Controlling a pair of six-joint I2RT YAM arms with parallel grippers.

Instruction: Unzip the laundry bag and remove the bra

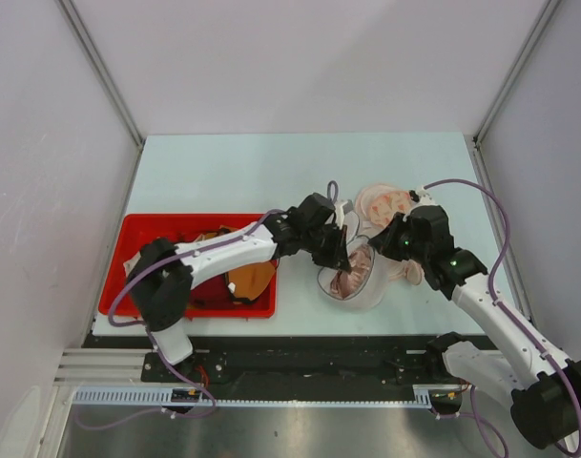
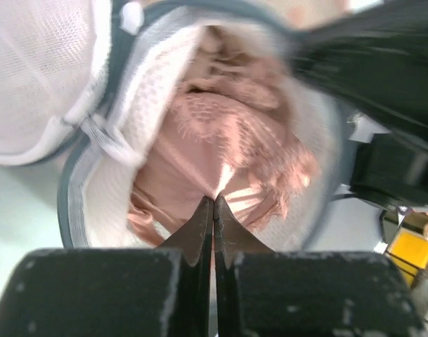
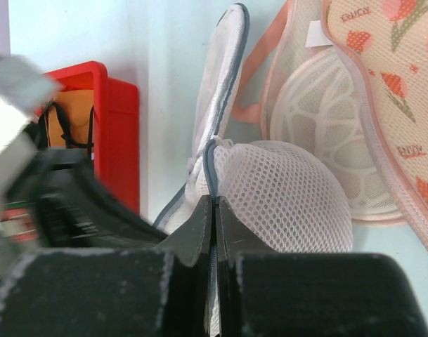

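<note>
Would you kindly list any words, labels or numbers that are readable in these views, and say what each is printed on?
"JUICY": my best reading of the small print, repeated among the fruit motifs on the peach patterned fabric, right wrist view.
White tag beside that fabric: no lettering can be made out.
Laundry bag and red bin: no text visible.
Top view: everything is too small to read.

— What colour is the bag (image 3: pixel 291 189)?
— White mesh, dark grey rim. The bra (image 2: pixel 221 140) is plain pale pink-beige.
— The second bag (image 3: pixel 389 63)?
— Cream, peach-fruit print, pink edging. At the table's (image 1: pixel 271 172) left edge, the tray (image 1: pixel 176 222) is red; the table is pale blue-green.
</note>
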